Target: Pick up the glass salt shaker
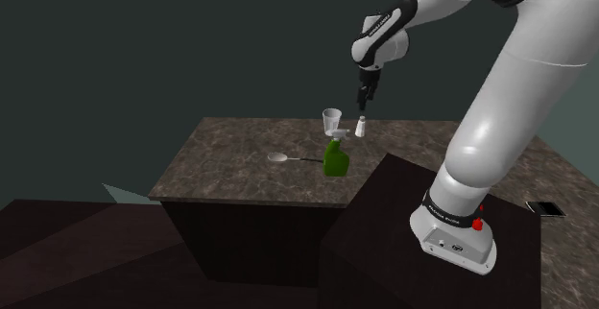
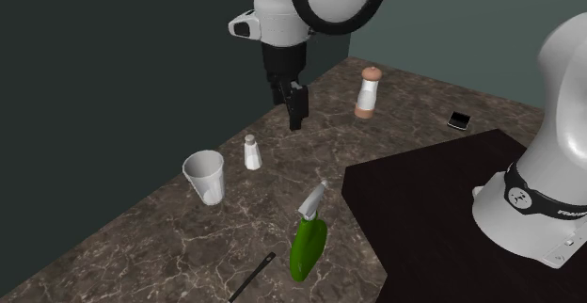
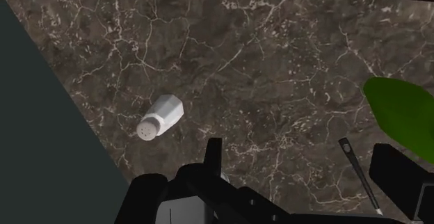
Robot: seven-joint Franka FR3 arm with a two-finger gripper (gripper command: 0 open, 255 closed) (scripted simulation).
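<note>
1. Dark brown, white-veined marble countertop (image 2: 141, 245) carries everything here, and my all-black two-finger gripper (image 2: 296, 113) hangs above it, pointing down.
2. My fingers stand apart and clasp nothing (below the gap I see bare stone and a thin dark spoon handle (image 3: 358, 174)).
3. The small white salt shaker with a grey perforated cap (image 3: 160, 116) stands upright on the counter, near the edge along the dark wall. It is off to one side of my gripper, outside the fingers and not touched.
4. In the second exterior view, a white tapered cup (image 2: 205, 177) stands near the shaker on its left, apart from it.
5. A green spray bottle with a pale nozzle (image 2: 306, 245) sits closer to my stand.
6. Farther along the counter are a tan-and-white pepper mill (image 2: 369, 94), upright, and a small flat black phone (image 2: 459, 119).
</note>
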